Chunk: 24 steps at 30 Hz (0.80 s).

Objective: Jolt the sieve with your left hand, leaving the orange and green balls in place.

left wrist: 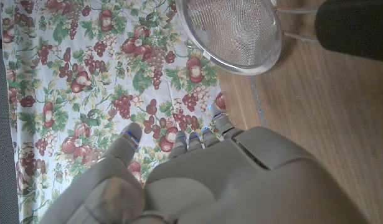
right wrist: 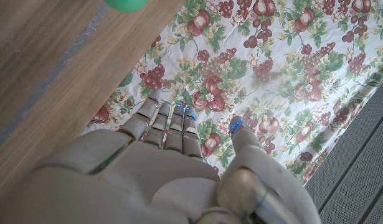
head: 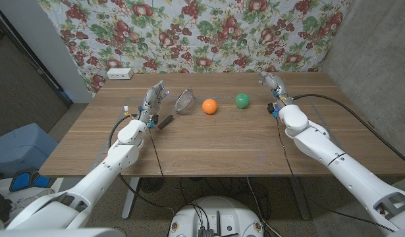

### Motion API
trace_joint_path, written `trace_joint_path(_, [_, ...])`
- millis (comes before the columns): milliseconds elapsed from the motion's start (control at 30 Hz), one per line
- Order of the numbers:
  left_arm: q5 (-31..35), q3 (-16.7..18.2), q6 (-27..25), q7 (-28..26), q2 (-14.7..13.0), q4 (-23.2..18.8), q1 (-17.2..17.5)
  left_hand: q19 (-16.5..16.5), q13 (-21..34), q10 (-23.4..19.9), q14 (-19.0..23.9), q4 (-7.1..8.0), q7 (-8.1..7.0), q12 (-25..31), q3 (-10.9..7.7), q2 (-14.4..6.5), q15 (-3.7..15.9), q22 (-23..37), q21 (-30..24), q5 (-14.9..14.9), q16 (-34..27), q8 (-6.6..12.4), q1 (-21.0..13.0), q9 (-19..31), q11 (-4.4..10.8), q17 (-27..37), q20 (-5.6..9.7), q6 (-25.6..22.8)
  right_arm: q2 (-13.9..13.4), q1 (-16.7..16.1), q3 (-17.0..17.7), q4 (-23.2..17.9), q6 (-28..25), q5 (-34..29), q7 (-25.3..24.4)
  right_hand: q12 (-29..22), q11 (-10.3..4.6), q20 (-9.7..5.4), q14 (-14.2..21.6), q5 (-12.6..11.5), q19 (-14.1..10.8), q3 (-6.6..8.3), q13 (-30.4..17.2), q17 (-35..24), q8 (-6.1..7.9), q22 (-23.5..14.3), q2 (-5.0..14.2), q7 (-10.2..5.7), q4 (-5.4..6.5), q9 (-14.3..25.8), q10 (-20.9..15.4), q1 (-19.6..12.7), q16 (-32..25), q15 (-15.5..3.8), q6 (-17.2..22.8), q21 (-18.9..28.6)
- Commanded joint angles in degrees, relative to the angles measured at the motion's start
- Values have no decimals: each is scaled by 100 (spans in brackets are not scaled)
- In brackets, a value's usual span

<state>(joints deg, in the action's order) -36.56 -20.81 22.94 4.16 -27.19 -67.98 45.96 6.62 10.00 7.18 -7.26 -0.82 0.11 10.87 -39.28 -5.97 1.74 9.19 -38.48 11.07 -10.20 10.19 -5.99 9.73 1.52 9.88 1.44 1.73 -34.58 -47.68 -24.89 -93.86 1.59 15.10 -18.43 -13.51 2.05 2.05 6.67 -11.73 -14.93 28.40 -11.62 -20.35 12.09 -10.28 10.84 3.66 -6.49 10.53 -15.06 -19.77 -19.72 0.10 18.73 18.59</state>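
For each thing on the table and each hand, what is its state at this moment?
sieve: on the table, tilted, not held
orange ball: resting on the table, free
green ball: resting on the table, free
left hand: open, beside the sieve, holds nothing
right hand: open, holds nothing

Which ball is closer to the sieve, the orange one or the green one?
The orange ball. It sits right beside the sieve, while the green ball lies farther along, toward the right hand.
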Motion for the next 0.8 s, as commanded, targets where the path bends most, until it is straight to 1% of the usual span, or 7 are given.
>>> trace_joint_path(33, [29, -3, 33, -91, 33, -18, 30, -24, 17, -23, 20, -57, -11, 34, -10, -107, -15, 32, 19, 17, -58, 29, 21, 14, 17, 13, -6, -11, -10, 249, -140, 20, -173, -205, 141, 5, -17, 25, 35, -56, -28, 24, -5, -14, -9, -9, -70, 7, -17, 20, -39, -21, -14, -12, 49, -26])
trace_joint_path(800, [-20, 27, 132, 5, 61, 144, -13, -63, 18, -33, 28, -90, -11, 31, -7, -112, -12, 34, 86, 14, -57, 28, 53, 15, 15, 19, 4, -31, 149, 629, -413, 133, -398, -464, 245, 30, -28, 21, 14, -68, -27, 36, -11, -21, -26, -11, -75, -4, -25, 22, -37, -52, -3, -27, 56, -54])
